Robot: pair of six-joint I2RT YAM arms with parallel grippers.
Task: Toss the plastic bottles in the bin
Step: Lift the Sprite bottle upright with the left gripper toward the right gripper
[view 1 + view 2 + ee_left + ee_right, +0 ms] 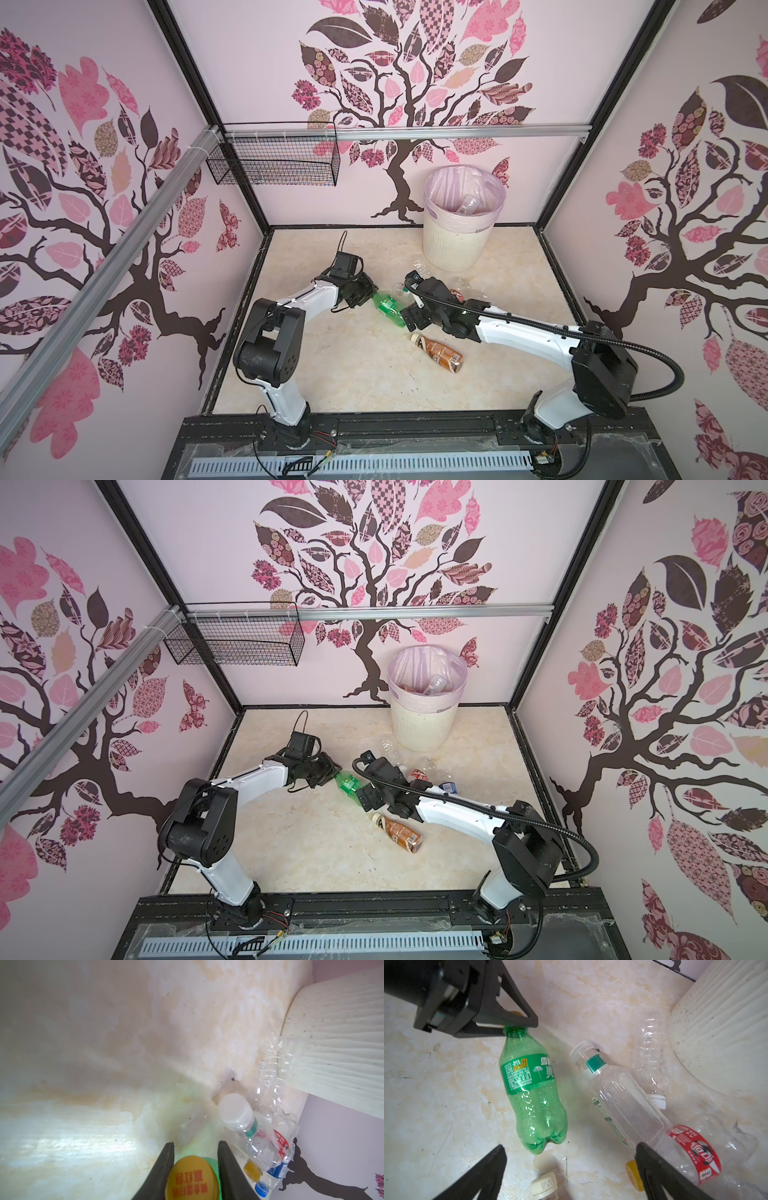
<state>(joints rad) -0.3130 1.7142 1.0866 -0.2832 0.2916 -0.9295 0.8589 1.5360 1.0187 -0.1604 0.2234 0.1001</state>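
The worktop (332, 386) is a glossy slab with a cream marble pattern. The bin (451, 245), a round ribbed cream tub lined with a thin pink bag (465, 183), stands at its far edge; a clear bottle (469, 204) is seen inside. The left arm (309, 301) is folded at the elbow and stretched low toward the centre. The right arm (519, 332) is extended low from the opposite side. The left pincer (519, 1026) is clenched on the neck of the green bottle (533, 1095), a dimpled translucent shell with a yellow cap (192, 1178). The right pincer (570, 1147) is released, jaws wide, near that bottle's base. The brown bottle (442, 353) is laid just beside the right pincer. Crumpled clear bottles (618, 1101) are laid between the right pincer and the bin.
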